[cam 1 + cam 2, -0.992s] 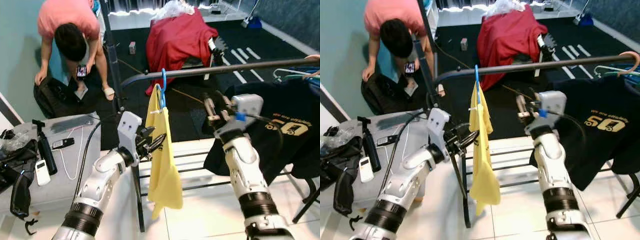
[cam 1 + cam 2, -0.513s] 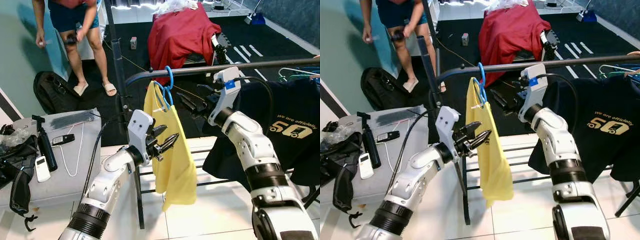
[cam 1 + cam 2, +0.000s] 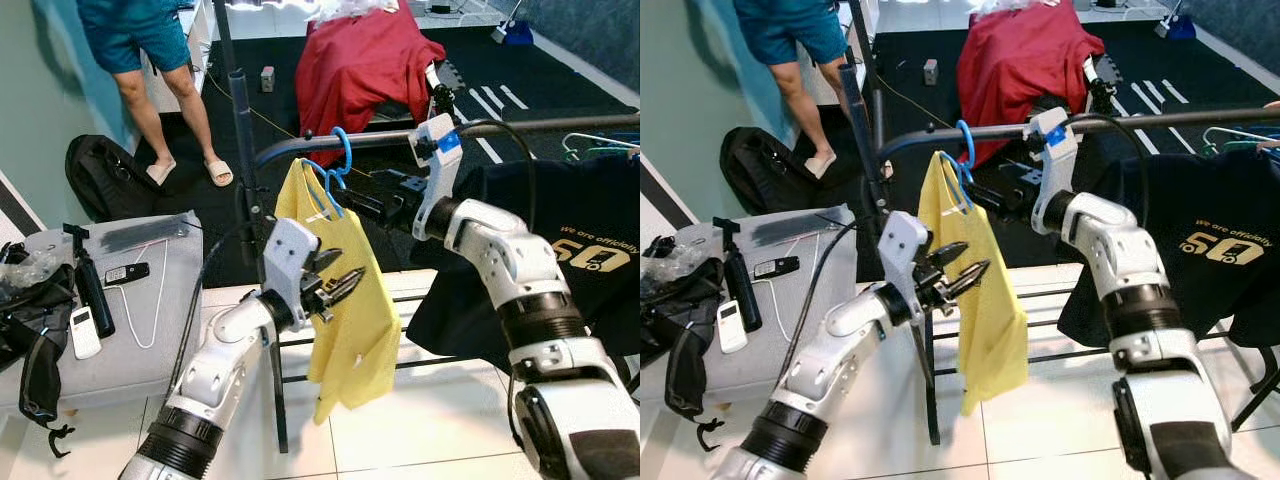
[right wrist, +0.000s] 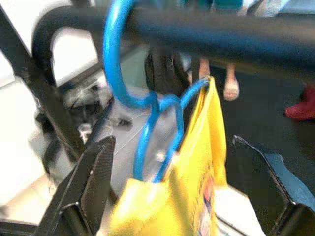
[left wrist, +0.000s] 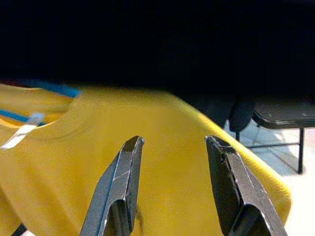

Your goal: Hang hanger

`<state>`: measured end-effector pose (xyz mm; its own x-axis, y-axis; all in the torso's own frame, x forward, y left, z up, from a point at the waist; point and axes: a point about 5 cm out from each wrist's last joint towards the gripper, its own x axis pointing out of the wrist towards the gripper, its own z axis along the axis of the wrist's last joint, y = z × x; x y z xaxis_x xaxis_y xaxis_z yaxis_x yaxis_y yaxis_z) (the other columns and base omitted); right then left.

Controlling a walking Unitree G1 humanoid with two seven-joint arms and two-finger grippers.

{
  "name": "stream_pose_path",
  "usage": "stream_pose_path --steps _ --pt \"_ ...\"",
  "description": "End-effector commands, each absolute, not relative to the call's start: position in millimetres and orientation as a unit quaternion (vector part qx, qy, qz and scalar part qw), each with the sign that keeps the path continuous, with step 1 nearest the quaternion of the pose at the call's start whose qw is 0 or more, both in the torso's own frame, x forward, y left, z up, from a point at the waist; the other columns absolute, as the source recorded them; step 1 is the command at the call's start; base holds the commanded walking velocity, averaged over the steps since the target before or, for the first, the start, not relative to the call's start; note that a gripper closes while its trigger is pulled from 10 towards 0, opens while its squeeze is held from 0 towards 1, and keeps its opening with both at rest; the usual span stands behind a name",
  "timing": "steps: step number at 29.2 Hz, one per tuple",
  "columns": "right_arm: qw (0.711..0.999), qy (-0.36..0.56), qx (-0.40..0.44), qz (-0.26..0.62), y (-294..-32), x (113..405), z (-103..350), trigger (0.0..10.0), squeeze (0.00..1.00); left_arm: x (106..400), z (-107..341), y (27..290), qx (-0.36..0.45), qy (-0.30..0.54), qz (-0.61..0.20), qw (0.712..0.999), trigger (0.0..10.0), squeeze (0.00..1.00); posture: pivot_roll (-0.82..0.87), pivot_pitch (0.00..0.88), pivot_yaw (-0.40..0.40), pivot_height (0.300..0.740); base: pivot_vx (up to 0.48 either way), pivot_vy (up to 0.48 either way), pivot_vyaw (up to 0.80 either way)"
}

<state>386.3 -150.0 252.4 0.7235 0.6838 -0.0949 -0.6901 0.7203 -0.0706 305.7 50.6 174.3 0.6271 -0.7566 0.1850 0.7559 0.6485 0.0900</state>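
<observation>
Hanger [image 3: 333,170], blue, hook over rail [image 3: 540,127], carrying yellow shirt [image 3: 352,300]; right hand [image 3: 352,204], fingers wide, level with its neck and nearer; left hand [image 3: 338,288], fingers parted, empty, lower against the shirt front.

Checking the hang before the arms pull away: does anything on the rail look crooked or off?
The blue hanger is hooked over the black rail, and the yellow shirt hangs smooth and spread on it. Both end effectors, left and right, are open beside it.
</observation>
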Motion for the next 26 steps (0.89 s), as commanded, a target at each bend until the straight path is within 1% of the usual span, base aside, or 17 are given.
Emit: stream_pose_path --steps 1,6,12,16,22,26 --pt "0.923 0.071 -0.088 0.369 -153 392 245 10.0 0.00 302 181 42 0.027 -0.111 -0.441 0.890 10.0 0.00 -0.11 0.129 -0.004 0.740 0.000 0.000 0.00" --pt "0.924 0.105 -0.107 0.351 -157 400 247 10.0 0.00 297 183 32 0.045 -0.116 -0.454 0.882 10.0 0.00 -0.11 0.125 -0.024 0.740 0.000 0.000 0.00" --pt "0.922 0.114 -0.104 0.355 -158 401 246 10.0 0.00 295 183 29 0.047 -0.118 -0.458 0.880 10.0 0.00 -0.11 0.121 -0.024 0.740 0.000 0.000 0.00" --pt "0.914 0.117 -0.097 0.377 -155 401 247 10.0 0.00 293 184 24 0.050 -0.121 -0.466 0.875 10.0 0.00 -0.11 0.115 -0.022 0.740 0.000 0.000 0.00" --pt "0.892 0.071 -0.112 0.431 -143 401 259 10.0 0.00 290 185 19 0.058 -0.122 -0.475 0.869 10.0 0.00 -0.10 0.111 -0.012 0.740 0.000 0.000 0.00" --pt "0.882 0.063 -0.123 0.450 -141 401 262 10.0 0.00 290 185 20 0.060 -0.121 -0.476 0.869 10.0 0.00 -0.10 0.112 -0.012 0.740 0.000 0.000 0.00"
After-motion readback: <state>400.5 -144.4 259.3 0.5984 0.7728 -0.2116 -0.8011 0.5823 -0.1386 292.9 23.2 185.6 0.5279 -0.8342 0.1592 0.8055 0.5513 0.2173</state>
